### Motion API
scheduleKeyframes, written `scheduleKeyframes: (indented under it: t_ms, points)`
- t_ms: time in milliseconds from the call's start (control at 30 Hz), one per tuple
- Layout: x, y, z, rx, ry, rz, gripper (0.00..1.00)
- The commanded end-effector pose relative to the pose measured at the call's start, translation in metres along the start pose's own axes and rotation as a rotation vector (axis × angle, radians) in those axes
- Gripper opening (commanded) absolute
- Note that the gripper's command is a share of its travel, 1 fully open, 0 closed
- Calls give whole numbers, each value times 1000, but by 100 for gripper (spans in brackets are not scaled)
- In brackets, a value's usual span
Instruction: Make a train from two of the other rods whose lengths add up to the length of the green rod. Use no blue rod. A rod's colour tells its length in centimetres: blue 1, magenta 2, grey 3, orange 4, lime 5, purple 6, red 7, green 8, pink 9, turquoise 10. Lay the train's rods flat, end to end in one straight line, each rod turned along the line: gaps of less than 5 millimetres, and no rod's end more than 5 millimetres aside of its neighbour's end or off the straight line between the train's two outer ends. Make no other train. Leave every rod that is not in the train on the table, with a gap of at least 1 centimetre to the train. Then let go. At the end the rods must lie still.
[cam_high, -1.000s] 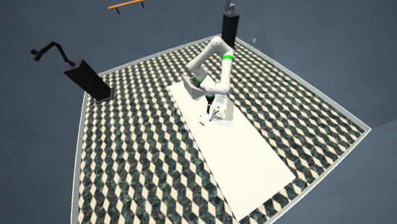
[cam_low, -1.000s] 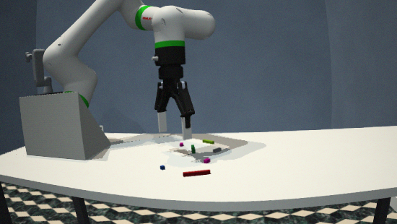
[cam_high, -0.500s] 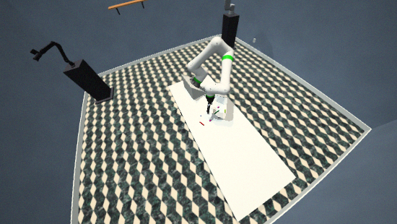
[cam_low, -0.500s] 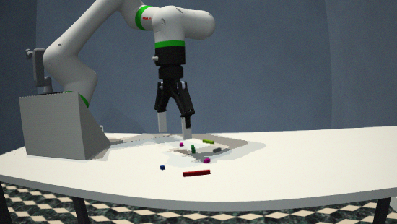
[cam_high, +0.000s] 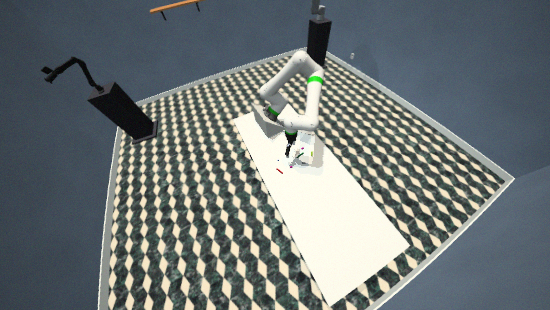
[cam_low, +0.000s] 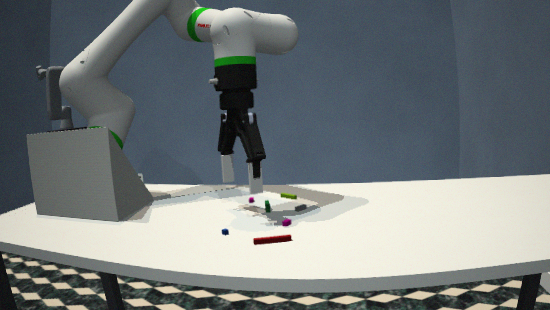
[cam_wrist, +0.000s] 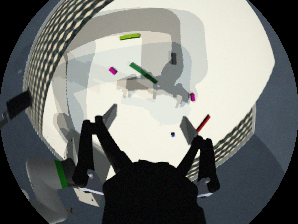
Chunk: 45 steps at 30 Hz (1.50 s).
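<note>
Seven rods (cam_low: 272, 240) lie scattered under the wide-open pincer (cam_low: 242, 176).

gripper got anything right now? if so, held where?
Nothing. The gripper is fully open, hanging above the table; the rods, including the green rod, lie loose below it.

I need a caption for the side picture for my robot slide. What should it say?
White robot arm holds its open black claw above small coloured rods on the white table, the long red rod lying nearest the front.
</note>
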<state>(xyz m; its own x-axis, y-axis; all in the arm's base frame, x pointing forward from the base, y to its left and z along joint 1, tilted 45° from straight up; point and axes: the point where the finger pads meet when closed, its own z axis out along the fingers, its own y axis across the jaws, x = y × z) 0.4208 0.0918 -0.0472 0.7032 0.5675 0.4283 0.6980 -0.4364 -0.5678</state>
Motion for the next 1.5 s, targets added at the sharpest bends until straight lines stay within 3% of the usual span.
scheduleKeyframes:
  t_ms: [0,867,1467]
  points:
    - [0,0,0,-1,-2,167,100]
    - [0,0,-1,-3,-1,917,100]
    - [1,0,-1,-4,0,1544,100]
